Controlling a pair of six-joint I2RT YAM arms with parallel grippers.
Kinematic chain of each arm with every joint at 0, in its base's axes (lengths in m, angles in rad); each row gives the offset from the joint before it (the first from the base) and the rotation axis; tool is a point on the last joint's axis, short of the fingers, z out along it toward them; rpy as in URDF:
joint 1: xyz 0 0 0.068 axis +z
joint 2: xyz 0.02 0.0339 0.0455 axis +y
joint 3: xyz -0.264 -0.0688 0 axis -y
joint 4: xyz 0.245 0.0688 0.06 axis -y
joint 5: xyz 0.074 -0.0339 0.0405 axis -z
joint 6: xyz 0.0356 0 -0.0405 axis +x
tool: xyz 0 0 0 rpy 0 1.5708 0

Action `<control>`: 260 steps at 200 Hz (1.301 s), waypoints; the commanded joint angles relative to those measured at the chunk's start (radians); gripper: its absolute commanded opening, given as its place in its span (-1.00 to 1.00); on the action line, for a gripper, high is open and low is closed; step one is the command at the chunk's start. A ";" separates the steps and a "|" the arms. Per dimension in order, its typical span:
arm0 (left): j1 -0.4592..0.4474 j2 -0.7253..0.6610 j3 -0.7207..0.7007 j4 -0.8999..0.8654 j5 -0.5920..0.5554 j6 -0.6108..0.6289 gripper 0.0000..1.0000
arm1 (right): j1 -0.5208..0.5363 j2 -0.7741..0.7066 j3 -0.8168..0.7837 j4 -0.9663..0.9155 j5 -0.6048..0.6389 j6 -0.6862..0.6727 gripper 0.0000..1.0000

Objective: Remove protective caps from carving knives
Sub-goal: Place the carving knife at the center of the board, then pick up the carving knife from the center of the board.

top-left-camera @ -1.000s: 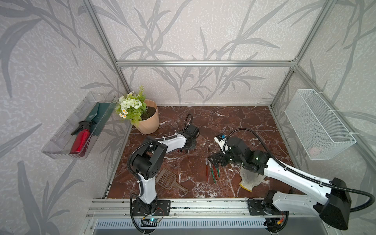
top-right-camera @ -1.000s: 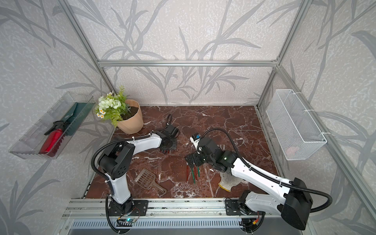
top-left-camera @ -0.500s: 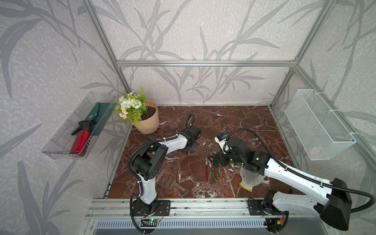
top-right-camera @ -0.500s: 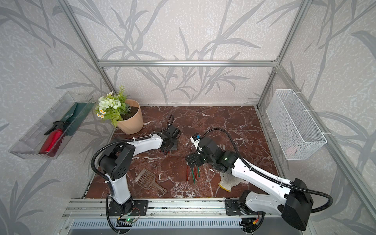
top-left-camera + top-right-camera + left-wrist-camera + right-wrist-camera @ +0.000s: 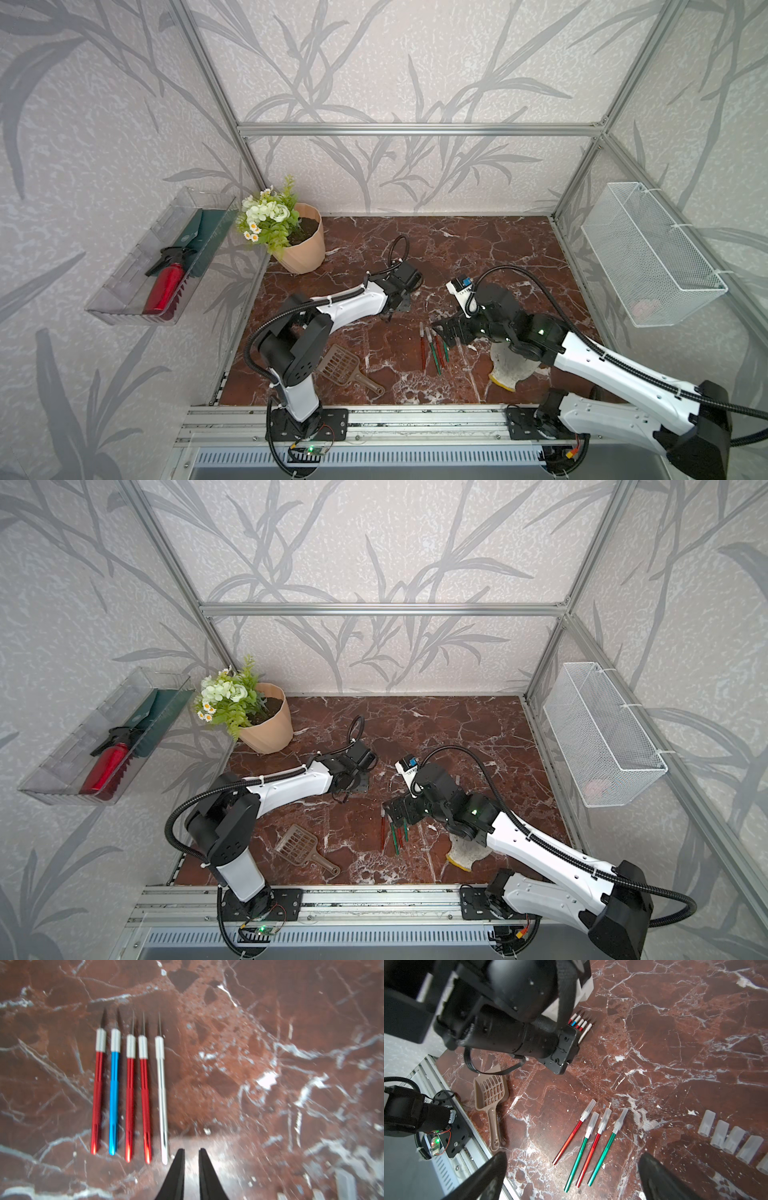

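Four capped carving knives (image 5: 588, 1142) with red and green handles lie side by side, each wearing a translucent protective cap (image 5: 591, 1105); they show in both top views (image 5: 432, 349) (image 5: 395, 833). My right gripper (image 5: 573, 1156) hangs open and empty just above them (image 5: 446, 332). Several loose caps (image 5: 735, 1138) lie in a row beside it. Five bare knives (image 5: 131, 1095), red, blue and silver, lie in a row (image 5: 580, 1022). My left gripper (image 5: 191, 1150) sits by the silver knife's handle end, nearly shut with a thin slit, holding nothing (image 5: 390, 316).
A brown slotted scoop (image 5: 345, 368) lies near the front rail. A flower pot (image 5: 301, 245) stands back left. A white and yellow glove (image 5: 509, 370) lies under the right arm. A clear tray (image 5: 124, 307) and a wire basket (image 5: 648, 257) hang on the side walls.
The left gripper has drifted slightly toward the right arm, and its wrist view is blurred by motion. The right arm has barely moved.
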 commanded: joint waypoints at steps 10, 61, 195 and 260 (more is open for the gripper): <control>-0.066 -0.082 -0.064 -0.048 0.000 -0.124 -0.64 | 0.006 -0.076 0.010 -0.150 -0.001 -0.043 0.98; -0.188 -0.172 -0.155 -0.037 0.008 -0.269 -0.64 | 0.006 -0.177 -0.017 -0.267 0.001 -0.042 0.99; -0.403 -0.131 -0.176 -0.018 0.011 -0.460 -0.56 | 0.006 -0.240 -0.079 -0.274 0.040 -0.007 0.99; -0.416 -0.087 -0.181 0.038 0.043 -0.461 -0.49 | 0.006 -0.266 -0.097 -0.286 0.046 0.020 0.99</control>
